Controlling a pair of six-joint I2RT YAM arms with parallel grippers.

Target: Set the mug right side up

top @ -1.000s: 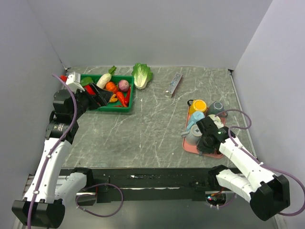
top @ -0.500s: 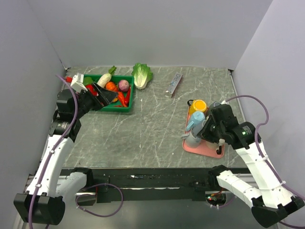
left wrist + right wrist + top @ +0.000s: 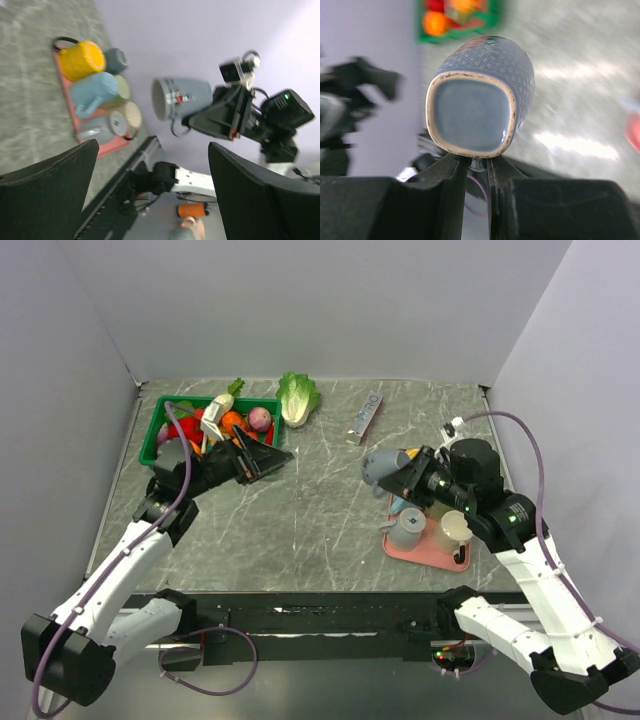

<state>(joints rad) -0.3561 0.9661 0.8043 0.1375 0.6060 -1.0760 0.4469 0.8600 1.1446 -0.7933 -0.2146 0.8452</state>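
Mug point(image 3: 379, 465), one, in right gripper point(image 3: 475, 169)

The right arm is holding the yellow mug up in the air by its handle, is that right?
Not quite. The mug in the right pincer is grey-blue; the yellow mug sits on the pink tray, as the left wrist view shows.

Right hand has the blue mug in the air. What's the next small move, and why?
The mug hangs in the air, clear of the tray, held at its handle by the right hand, lying sideways. I'd probably roll that wrist next so its mouth turns up; nothing looks close enough to block it.
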